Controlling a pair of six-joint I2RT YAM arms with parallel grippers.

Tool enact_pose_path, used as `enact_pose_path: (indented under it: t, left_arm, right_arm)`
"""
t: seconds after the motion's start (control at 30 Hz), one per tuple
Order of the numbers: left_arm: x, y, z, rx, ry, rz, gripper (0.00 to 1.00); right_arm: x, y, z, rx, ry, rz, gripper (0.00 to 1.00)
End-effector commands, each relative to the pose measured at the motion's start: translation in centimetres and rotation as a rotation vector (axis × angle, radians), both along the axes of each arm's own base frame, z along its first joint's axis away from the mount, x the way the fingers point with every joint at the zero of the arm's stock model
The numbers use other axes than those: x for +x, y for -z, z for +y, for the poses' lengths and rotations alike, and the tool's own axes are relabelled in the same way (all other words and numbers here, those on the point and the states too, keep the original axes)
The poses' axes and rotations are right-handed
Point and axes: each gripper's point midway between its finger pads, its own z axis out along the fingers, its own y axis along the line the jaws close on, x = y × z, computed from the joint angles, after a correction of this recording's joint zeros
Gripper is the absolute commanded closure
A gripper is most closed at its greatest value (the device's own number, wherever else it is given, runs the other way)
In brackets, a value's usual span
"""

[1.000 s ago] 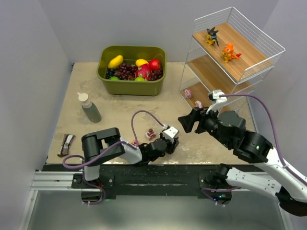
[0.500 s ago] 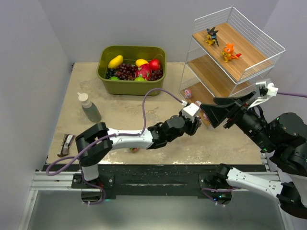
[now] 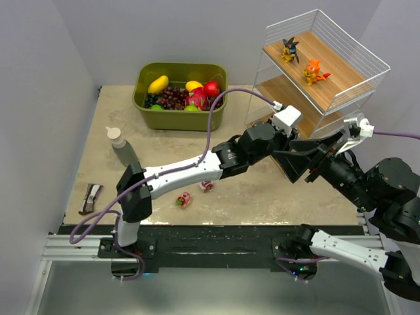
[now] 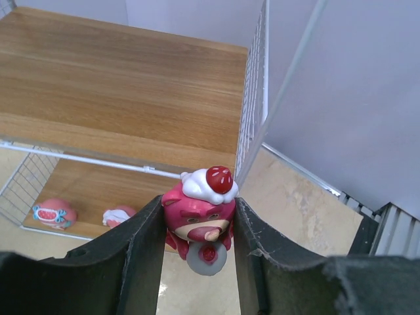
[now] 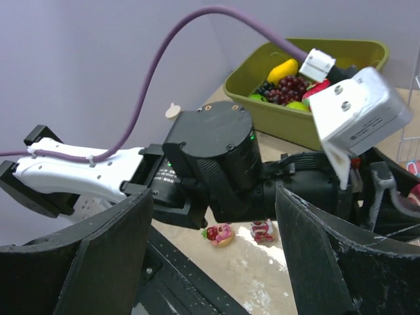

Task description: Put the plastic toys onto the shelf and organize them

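Holding a pink bear toy at the shelf front

We see the pink bear toy (image 4: pixel 199 213), topped with white cream and a red cherry, clamped upright between the two fingers (image 4: pixel 141 256) of the left claw (image 4: pixel 199 230). It hangs clear of the bench, just in front of the shelf (image 4: pixel 131 79) and near one of its white corner posts. Behind it we make out the bottom tier, where a round pink toy (image 4: pixel 54 214) and a pink-and-white toy (image 4: pixel 118 214) lie side by side close to the front wire.

From above, the black spiky creature (image 3: pixel 289 49) and the orange creature (image 3: pixel 314 71) stand a little apart on the top tier. Two more figures lie on the bench (image 3: pixel 151 164) near its front edge, well apart from the shelf: a pink-and-red toy (image 3: pixel 184 199) and a reddish toy (image 3: pixel 207 186).

The left arm (image 3: pixel 184 172) stretches across the bench to the shelf. The right claw (image 5: pixel 213 197) sits just beside the left arm's wrist, its jaws wide apart with nothing between them.

Further out, we find an olive-green bin (image 3: pixel 147 115) of fruit (image 3: pixel 187 95) at the back. A bottle (image 3: pixel 123 147) stands on the left, and a small hand tool (image 3: pixel 90 197) lies at the bench's front left.
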Motion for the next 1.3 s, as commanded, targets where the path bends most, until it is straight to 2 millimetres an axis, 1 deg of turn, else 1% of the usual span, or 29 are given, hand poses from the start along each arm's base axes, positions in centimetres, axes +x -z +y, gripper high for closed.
enact_pose_path:
  t: [0.0, 0.03, 0.07, 0.17, 0.27, 0.4, 0.47, 0.5, 0.63, 0.77, 0.83, 0.87, 1.0, 1.1, 1.27]
  left_arm:
    - [1.1, 0.6, -0.5, 0.079, 0.015, -0.020, 1.00]
    - [1.3, 0.2, -0.7, 0.084, 0.018, -0.025, 1.00]
    - [1.7, 0.0, -0.6, 0.085, 0.012, -0.028, 1.00]
    - [2.9, -0.4, -0.5, 0.095, -0.006, -0.039, 1.00]
    - [3.6, -0.7, -0.6, 0.097, -0.003, -0.052, 1.00]
    - [4.1, -1.2, -0.6, 0.087, -0.004, -0.063, 1.00]
    - [4.2, -2.1, -0.6, 0.069, 0.001, -0.077, 1.00]
    - [4.2, -2.1, -0.7, 0.068, 0.004, -0.079, 1.00]
    - [4.0, -3.5, -1.2, 0.029, 0.027, -0.109, 1.00]
    - [4.1, -4.1, -1.7, 0.004, 0.036, -0.132, 1.00]
    - [4.0, -4.0, -2.0, 0.002, 0.049, -0.133, 1.00]
    - [4.0, -4.9, -2.2, -0.028, 0.051, -0.152, 1.00]
    - [3.9, -5.2, -2.9, -0.056, 0.074, -0.165, 1.00]
    - [4.0, -5.3, -3.8, -0.067, 0.090, -0.172, 1.00]
    - [4.4, -4.6, -4.4, -0.063, 0.101, -0.174, 1.00]
  right_arm:
    - [-0.6, -0.7, -0.1, 0.016, -0.024, -0.033, 0.22]
    - [-0.9, -0.9, -0.3, 0.022, -0.035, -0.037, 0.22]
    - [-1.1, -0.7, -0.4, 0.015, -0.041, -0.032, 0.22]
    - [-1.9, -1.2, -0.9, 0.036, -0.061, -0.048, 0.22]
    - [-2.8, -1.6, -1.5, 0.056, -0.079, -0.065, 0.22]
    - [-3.5, -1.8, -1.6, 0.064, -0.108, -0.072, 0.22]
    - [-3.6, -1.8, -1.5, 0.063, -0.117, -0.074, 0.22]
    - [-3.7, -1.7, -1.5, 0.061, -0.124, -0.074, 0.22]
    - [-3.6, -1.4, -1.2, 0.052, -0.127, -0.070, 0.22]
    - [-3.8, -1.3, -1.4, 0.053, -0.127, -0.071, 0.22]
    - [-3.9, -1.6, -1.8, 0.063, -0.124, -0.079, 0.22]
    - [-4.0, -1.6, -1.8, 0.060, -0.123, -0.077, 0.22]
    - [-4.5, -2.2, -2.1, 0.070, -0.138, -0.091, 0.22]
    - [-4.9, -2.4, -2.3, 0.077, -0.151, -0.098, 0.22]
    - [-5.5, -2.9, -2.5, 0.087, -0.171, -0.125, 0.20]
